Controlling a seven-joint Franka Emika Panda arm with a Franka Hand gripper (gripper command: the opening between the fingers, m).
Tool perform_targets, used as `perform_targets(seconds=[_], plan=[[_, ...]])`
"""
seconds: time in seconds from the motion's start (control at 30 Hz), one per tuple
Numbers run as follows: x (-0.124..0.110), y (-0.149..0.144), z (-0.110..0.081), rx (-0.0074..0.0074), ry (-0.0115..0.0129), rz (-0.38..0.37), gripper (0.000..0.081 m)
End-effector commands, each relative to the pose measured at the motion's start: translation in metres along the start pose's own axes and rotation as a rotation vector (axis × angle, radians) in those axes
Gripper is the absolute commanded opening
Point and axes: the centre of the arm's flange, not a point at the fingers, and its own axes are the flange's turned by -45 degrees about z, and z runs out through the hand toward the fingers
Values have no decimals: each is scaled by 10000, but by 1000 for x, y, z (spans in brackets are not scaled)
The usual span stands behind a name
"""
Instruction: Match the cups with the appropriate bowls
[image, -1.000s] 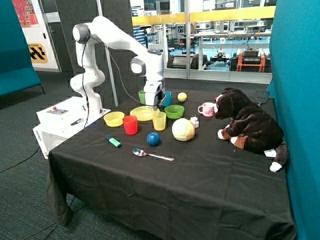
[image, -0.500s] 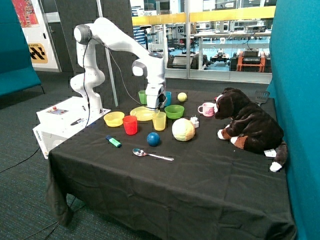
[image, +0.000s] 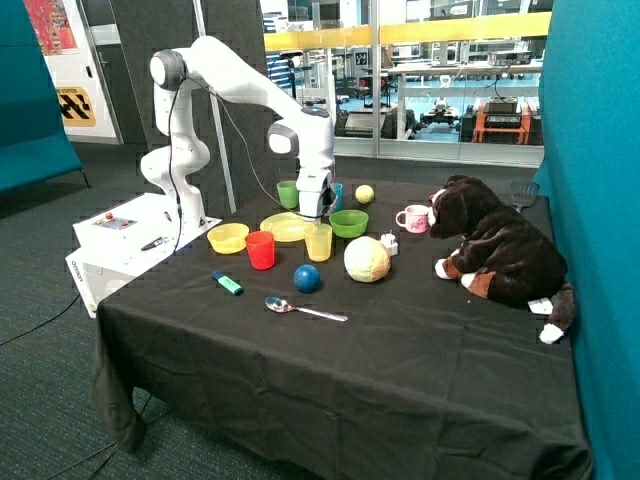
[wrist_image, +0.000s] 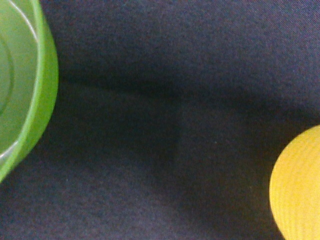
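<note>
The yellow cup (image: 318, 242) stands on the black cloth in front of the green bowl (image: 348, 222). The yellow bowl (image: 228, 238) sits near the table edge by the robot base, with a red cup (image: 260, 250) beside it. The green cup (image: 288, 193) and a blue cup (image: 336, 196) stand at the back, the blue one partly hidden by the arm. My gripper (image: 321, 213) hangs just above and behind the yellow cup, between the plate and the green bowl, holding nothing that I can see. The wrist view shows only a green rim (wrist_image: 30, 90), a yellow ball (wrist_image: 297, 185) and cloth.
A flat yellow-green plate (image: 283, 228) lies under the arm. A yellow ball (image: 364, 194), a pink-white mug (image: 412, 218), a cabbage-like ball (image: 367, 259), a blue ball (image: 306, 278), a spoon (image: 305, 310), a marker (image: 227, 283) and a plush dog (image: 495, 250) share the table.
The gripper has shifted slightly toward the green bowl, uncovering more of the green cup. No object has moved.
</note>
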Motion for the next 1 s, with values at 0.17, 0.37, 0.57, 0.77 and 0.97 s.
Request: perform_targets(seconds=[0.17, 0.37, 0.57, 0.77, 0.97], plan=[[5, 0, 6, -4, -39, -103, 269], [3, -3, 12, -4, -39, -128, 264], [0, 2, 27, -5, -39, 140, 255], [1, 2, 26, -5, -39, 127, 60], [5, -1, 19, -5, -39, 43, 1]])
